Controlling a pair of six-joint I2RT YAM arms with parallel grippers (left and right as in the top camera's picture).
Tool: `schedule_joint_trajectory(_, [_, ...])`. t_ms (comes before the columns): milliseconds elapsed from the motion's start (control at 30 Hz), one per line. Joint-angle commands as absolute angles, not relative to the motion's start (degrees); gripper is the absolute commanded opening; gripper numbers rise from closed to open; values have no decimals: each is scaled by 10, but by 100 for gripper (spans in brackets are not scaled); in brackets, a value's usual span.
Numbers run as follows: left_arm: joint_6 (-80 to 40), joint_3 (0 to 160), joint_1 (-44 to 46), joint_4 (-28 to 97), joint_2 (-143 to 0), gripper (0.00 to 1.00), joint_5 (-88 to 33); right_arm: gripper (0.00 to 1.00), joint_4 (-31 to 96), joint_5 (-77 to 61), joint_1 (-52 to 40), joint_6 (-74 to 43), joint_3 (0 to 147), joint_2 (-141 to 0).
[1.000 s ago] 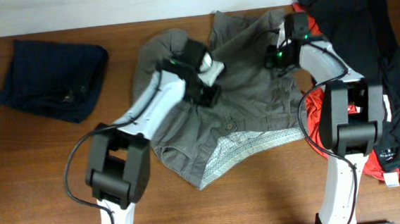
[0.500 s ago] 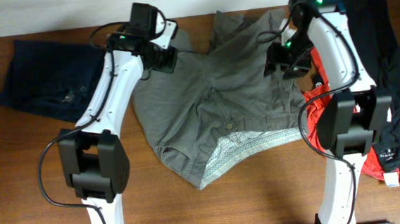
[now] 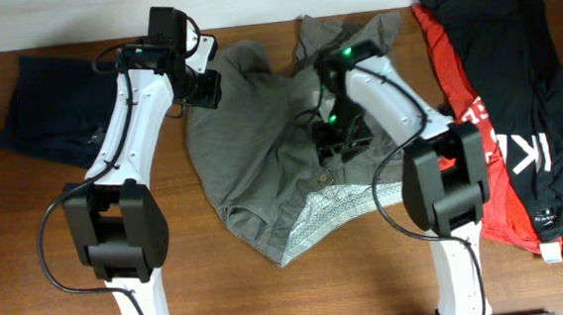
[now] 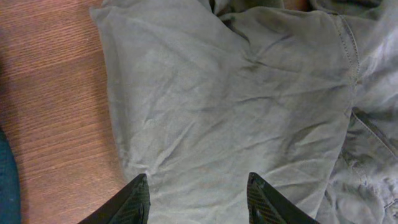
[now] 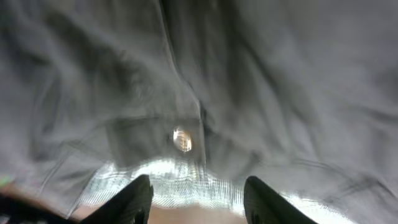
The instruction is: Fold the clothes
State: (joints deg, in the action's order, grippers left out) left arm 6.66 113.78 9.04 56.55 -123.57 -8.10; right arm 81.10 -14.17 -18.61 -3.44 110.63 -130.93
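Note:
The grey-olive shorts (image 3: 270,138) lie spread and crumpled at the table's middle, waistband lining turned out at the front. My left gripper (image 3: 207,88) is open and empty above the shorts' left leg; in the left wrist view the gripper (image 4: 198,199) hovers over flat grey cloth (image 4: 236,106). My right gripper (image 3: 332,146) is open and empty above the shorts' waist; the right wrist view shows the gripper (image 5: 198,202) over the waistband button (image 5: 182,139). A dark navy piece (image 3: 64,108) lies at the left. Red white-lettered (image 3: 498,132) and black (image 3: 511,32) pieces lie at the right.
The wooden table (image 3: 59,243) runs to a pale wall at the back. Both arm bases stand at the table's front. Bare wood (image 4: 50,93) shows left of the shorts in the left wrist view.
My right gripper has swung from the shorts' right edge inward to over the waist middle. My left gripper has moved slightly left and back. The shorts' right leg still lies toward the back right.

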Motion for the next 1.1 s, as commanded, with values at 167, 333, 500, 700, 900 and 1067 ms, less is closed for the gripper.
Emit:
schedule_joint_trajectory(167, [70,1144,90,571,-1239,51,-81,45,710,-116,-207,-63,980,-1309])
schedule_joint_trajectory(333, [70,1144,90,572,-1239,52,-81,43,698,-120,-207,-62,969,-1309])
schedule_joint_trajectory(500, [70,1144,90,573,-1239,52,-81,15,701,-135,-209,-63,969,-1309])
schedule_joint_trajectory(700, [70,1144,90,573,-1239,55,-74,4,727,-150,-209,-63,969,-1285])
schedule_joint_trajectory(900, [70,1144,87,573,-1239,57,-74,4,791,-137,-209,-63,969,-1210])
schedule_joint_trajectory(1067, [70,1144,79,573,-1239,57,-73,4,869,-104,-210,-63,969,-1185])
